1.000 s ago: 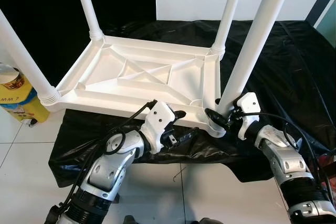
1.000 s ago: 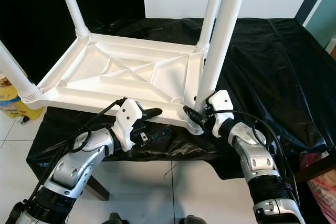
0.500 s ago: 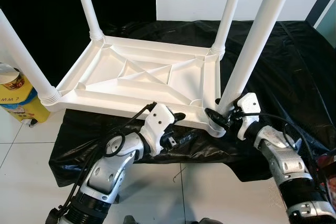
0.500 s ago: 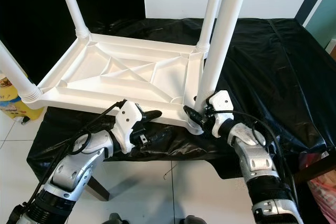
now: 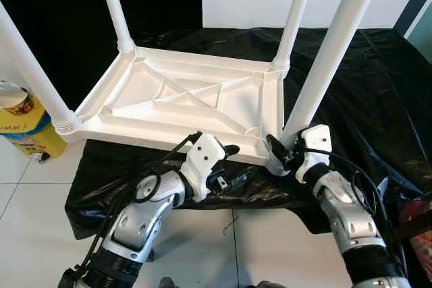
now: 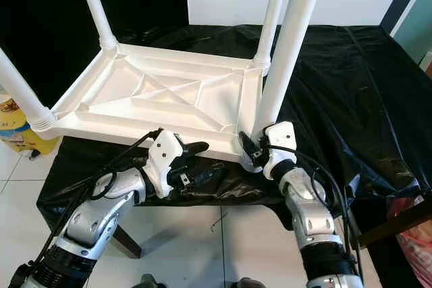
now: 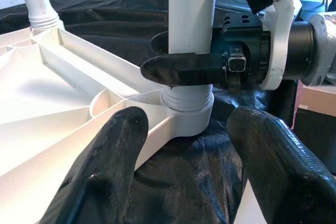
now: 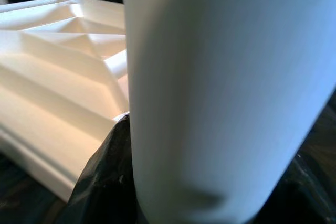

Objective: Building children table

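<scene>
All four legs sit in the upturned table [image 5: 182,102]. Your right gripper [image 5: 277,154] pinches the 4 o'clock leg [image 5: 324,65]; left gripper [image 5: 226,160] spread, idle. Flipping remains.

White table [image 5: 182,99] on glossy black sheet [image 5: 364,85], yellow container [image 5: 27,136] beside it.

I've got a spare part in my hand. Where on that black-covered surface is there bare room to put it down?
The black sheet to the right of the upturned white table lies bare. The near corner is crowded: the right gripper holds the near right leg there, and the left gripper sits at the table's front edge.
</scene>
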Robot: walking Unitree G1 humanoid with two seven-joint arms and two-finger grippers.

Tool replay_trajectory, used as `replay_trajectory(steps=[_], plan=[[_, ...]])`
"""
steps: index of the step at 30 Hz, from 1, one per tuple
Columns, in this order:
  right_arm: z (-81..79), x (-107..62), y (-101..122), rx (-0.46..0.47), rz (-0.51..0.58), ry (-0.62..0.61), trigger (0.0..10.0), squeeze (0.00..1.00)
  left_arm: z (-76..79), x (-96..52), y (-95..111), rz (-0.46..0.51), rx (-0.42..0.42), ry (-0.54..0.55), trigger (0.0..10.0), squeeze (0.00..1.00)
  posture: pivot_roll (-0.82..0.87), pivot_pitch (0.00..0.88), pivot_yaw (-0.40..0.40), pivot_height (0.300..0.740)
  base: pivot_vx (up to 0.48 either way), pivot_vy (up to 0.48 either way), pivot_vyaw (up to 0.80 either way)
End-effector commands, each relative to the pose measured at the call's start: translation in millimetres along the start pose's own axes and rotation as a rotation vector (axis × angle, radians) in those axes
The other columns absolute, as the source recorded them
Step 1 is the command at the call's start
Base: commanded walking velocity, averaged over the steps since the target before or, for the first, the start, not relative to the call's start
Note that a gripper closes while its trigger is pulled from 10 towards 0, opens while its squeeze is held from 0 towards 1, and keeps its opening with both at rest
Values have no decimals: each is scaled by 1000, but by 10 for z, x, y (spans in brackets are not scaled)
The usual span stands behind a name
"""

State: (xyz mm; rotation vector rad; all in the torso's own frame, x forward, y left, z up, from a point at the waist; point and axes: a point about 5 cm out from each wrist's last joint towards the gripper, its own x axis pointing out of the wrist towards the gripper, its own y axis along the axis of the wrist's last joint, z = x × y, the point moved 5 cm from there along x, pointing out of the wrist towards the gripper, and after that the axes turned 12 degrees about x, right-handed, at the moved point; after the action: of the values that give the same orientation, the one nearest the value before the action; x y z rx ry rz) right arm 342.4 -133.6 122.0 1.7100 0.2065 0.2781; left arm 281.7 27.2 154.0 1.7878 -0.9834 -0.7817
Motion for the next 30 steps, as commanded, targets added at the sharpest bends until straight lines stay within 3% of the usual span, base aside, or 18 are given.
replay_trajectory(steps=[1,8,17,29,30], plan=[[20,-54,-229,5,-81,-69,10000,0,33,-1,-37,-19,-12,0,10000,0,-2,57,-23,740,0,0,0],[-80,-53,-280,32,-66,-202,10000,0,37,-8,-36,-22,-13,4,10000,0,7,59,-29,740,0,0,0],[-235,-54,-288,54,-67,-218,10000,0,46,-18,-38,-24,-18,12,10000,0,13,60,-37,740,0,0,0],[-244,-37,-233,32,-56,-219,10000,0,46,-16,-37,-25,-21,19,10000,0,15,60,-44,740,0,0,0],[-249,-31,-213,28,-51,-211,10000,1000,48,-15,-36,-24,-22,19,10000,0,15,60,-45,740,0,0,0]])
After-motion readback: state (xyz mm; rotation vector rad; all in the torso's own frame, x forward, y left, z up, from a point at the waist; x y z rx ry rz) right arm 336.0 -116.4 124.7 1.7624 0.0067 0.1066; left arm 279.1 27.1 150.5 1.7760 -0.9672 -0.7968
